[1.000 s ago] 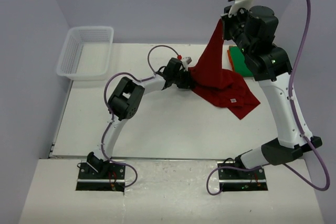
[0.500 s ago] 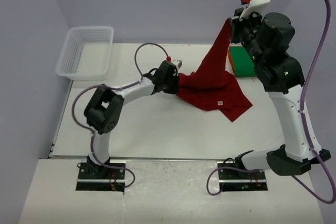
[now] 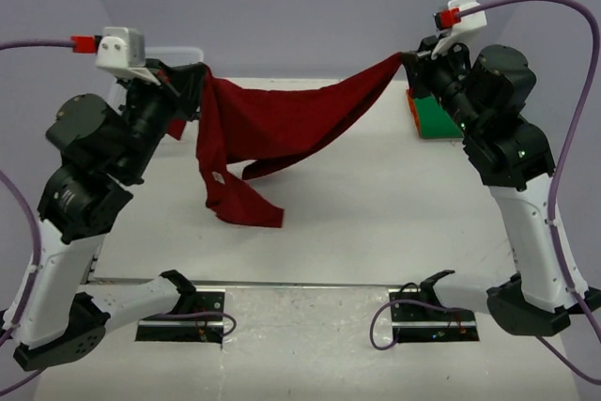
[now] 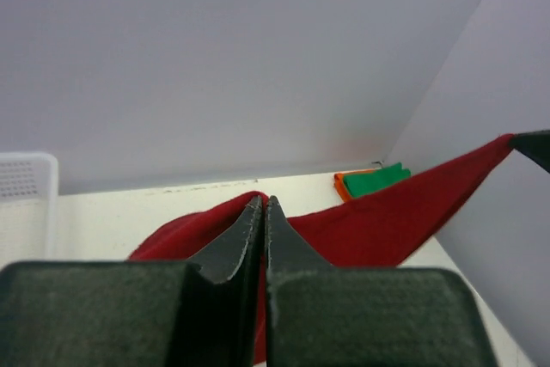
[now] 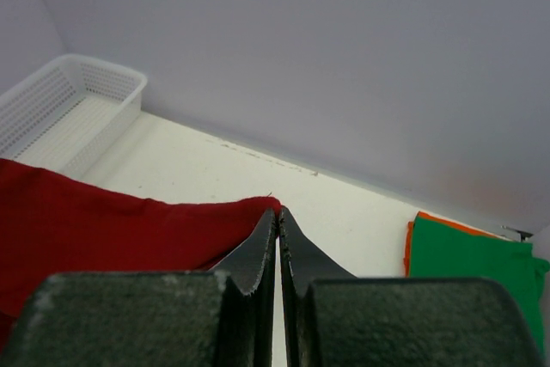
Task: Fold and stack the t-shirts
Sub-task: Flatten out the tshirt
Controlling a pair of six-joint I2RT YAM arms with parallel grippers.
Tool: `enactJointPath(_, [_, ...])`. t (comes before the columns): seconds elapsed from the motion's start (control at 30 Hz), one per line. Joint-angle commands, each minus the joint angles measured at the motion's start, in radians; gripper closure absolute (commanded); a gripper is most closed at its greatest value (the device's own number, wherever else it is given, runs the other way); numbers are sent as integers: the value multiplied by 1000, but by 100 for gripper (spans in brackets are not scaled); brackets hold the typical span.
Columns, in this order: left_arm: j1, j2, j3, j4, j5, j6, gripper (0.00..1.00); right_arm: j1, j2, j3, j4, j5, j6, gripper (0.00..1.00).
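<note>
1 white label (image 3: 218, 177), probably, marks the red t-shirt (image 3: 282, 119).

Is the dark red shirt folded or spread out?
Spread, not folded: the dark red t-shirt hangs stretched between the left gripper and right gripper, one end drooping.

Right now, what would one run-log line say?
left pincer: shut on dark red t-shirt | right pincer: shut on it | shirt: hanging stretched between both

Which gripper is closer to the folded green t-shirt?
Right. The right gripper, shut on the dark red t-shirt, is raised close beside the green t-shirt; the left gripper holds the red one's other end, far away.
</note>
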Motion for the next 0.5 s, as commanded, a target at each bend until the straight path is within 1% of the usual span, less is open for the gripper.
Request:
enactJointPath(0.0, [1, 18, 70, -152, -65, 80, 100, 5, -117, -26, 63, -3, 30, 100])
enactJointPath(0.03, [1, 15, 124, -168, -77, 97, 100, 6, -137, -27, 60, -5, 36, 100])
enactJointPath(0.13, [1, -6, 206, -199, -60, 118, 100, 6, -224, -38, 59, -35, 44, 100])
enactJointPath(0.2, [1, -25, 235, -205, -37, 126, 100, 6, -281, -37, 47, -84, 88, 100])
enactJointPath(0.27, [1, -37, 292, -217, 35, 132, 100, 6, -315, -37, 29, -159, 109, 100])
enactJointPath(0.33, [1, -43, 359, -226, 100, 129, 100, 6, -371, -44, 24, -196, 125, 100])
enactJointPath(0.4, [1, -42, 418, -252, 135, 128, 100, 6, -404, -52, 24, -250, 140, 100])
enactJointPath(0.43, [3, -39, 480, -265, 148, 126, 100, 6, -416, -49, 20, -261, 146, 100])
enactJointPath(0.47, [3, -37, 511, -275, 152, 128, 100, 5, -436, -44, 14, -275, 149, 100])
